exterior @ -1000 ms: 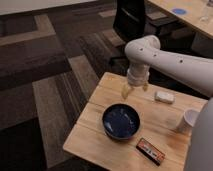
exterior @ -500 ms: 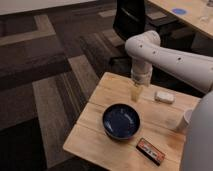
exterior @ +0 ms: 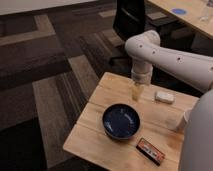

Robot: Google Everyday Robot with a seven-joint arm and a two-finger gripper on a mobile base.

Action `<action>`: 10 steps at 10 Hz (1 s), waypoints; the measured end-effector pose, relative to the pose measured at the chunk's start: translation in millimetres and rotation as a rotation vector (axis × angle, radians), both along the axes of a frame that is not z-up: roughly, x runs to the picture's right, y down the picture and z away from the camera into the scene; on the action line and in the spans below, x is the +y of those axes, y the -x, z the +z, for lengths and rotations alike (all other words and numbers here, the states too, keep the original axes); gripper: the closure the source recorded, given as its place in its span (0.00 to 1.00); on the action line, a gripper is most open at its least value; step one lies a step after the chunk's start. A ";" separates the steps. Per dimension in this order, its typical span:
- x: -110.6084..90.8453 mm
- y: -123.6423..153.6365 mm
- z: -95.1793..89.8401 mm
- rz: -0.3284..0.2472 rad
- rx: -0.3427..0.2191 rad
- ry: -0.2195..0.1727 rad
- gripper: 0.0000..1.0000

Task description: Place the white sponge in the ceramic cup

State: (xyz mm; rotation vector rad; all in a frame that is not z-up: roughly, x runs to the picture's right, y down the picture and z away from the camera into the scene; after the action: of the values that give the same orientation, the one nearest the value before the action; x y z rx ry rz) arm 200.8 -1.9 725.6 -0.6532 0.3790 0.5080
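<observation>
The white sponge (exterior: 164,97) lies flat on the wooden table (exterior: 97,127), near its far right edge. The ceramic cup (exterior: 182,120) stands at the right edge of the table, mostly hidden behind my arm's white body. My gripper (exterior: 136,93) points down over the far middle of the table. It is left of the sponge and just beyond the bowl, and nothing shows in it.
A wide dark blue bowl (exterior: 121,120) sits in the middle of the table. A dark packet with orange markings (exterior: 150,151) lies near the front right edge. A black office chair (exterior: 131,20) and a desk stand behind the table, on striped carpet.
My gripper has moved only slightly over the table. The sponge, cup, bowl and packet have not moved.
</observation>
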 end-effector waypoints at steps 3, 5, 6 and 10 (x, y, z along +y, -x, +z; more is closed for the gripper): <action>-17.1 -37.1 35.7 -0.079 -0.105 0.026 0.35; -31.3 -86.6 55.9 -0.134 -0.158 0.037 0.35; -34.6 -103.1 60.8 -0.138 -0.169 0.033 0.35; -38.2 -134.1 68.0 -0.130 -0.187 0.014 0.35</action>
State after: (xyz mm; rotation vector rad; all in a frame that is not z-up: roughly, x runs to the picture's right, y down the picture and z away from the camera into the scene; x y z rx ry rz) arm 334.9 -40.1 793.7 -0.6787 0.2464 0.3175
